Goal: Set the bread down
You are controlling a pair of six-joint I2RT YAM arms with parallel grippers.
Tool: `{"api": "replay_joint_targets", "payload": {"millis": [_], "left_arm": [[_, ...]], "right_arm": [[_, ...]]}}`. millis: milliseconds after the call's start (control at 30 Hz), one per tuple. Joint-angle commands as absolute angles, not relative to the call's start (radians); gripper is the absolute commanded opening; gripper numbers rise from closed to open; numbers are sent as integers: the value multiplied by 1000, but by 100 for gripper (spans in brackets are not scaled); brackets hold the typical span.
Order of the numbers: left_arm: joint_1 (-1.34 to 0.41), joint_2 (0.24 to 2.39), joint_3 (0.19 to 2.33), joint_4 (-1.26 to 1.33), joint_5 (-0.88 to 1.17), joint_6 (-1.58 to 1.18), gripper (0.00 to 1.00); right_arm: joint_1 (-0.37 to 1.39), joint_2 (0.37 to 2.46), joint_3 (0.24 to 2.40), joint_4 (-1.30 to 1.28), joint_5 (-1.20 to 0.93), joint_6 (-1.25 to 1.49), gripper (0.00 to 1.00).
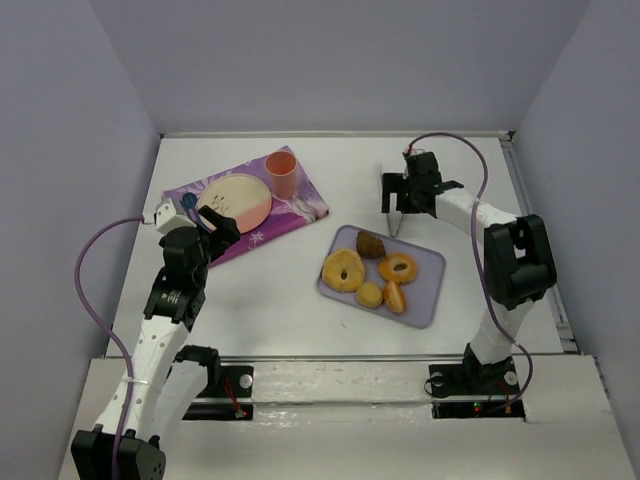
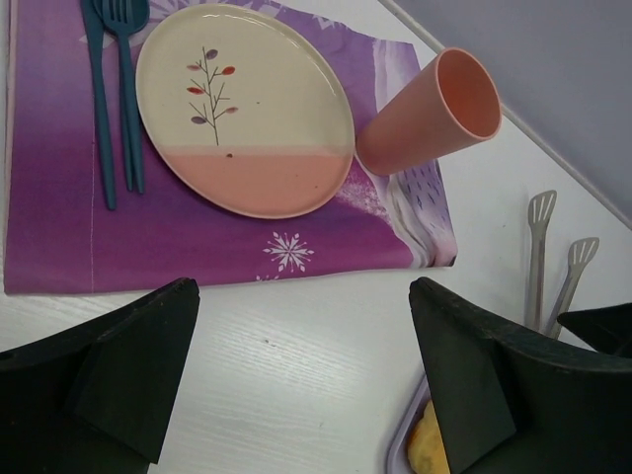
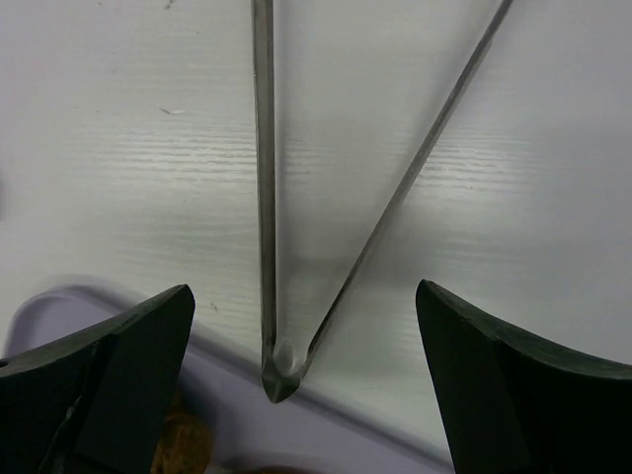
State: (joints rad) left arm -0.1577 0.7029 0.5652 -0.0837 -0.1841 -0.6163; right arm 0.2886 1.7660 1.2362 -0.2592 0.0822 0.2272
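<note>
Lavender tray [image 1: 430, 272] nearest the arms holds all the food right now: two yellow ring pastries [image 1: 343, 270], two little orange rolls [image 1: 370, 294], and the bread [image 1: 371, 244], the dark brown lump at the tray's far edge between the rings. So nothing's been placed yet imo, pretty much the whole job is left. Left gripper [image 2: 301, 288] is spread wide with nothing in it, hovering at the near edge of the purple mat [image 2: 59, 197]. Metal tongs [image 3: 265, 197] lie on the table just past the tray, hinge end right at its rim. The right gripper [image 3: 303, 291] hangs over them, fingers wide on either side, not pinching them. Further back, the plate [image 2: 336, 99] on the mat is bare, with teal cutlery [image 2: 126, 99] beside it. The pink cup [image 2: 425, 114] looks empty as far as I can see in. My guess is the bread goes on that plate.
</note>
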Motion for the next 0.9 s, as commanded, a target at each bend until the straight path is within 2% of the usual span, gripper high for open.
{"api": "replay_joint_targets", "payload": {"millis": [0, 267, 433, 633, 733, 767, 800, 867], "left_arm": [[-164, 704, 575, -9, -172, -581, 99], [-164, 707, 575, -8, -175, -578, 99], [-164, 710, 575, -8, -179, -577, 99], [-163, 716, 577, -8, -183, -575, 99], [-164, 713, 575, -6, -179, -574, 99], [-164, 713, 577, -6, -176, -574, 99], [-163, 710, 580, -9, -175, -572, 99], [-164, 707, 583, -14, -172, -574, 99]], "right_arm": [[311, 1899, 1370, -328, 77, 169, 100], [321, 2072, 1491, -379, 159, 189, 100], [321, 2146, 1566, -420, 284, 247, 100], [330, 2212, 1628, -454, 360, 287, 93], [330, 2233, 1649, -454, 370, 295, 78], [330, 2238, 1654, -454, 373, 295, 70], [330, 2237, 1660, -457, 376, 296, 56], [330, 2218, 1657, -457, 383, 298, 45]]}}
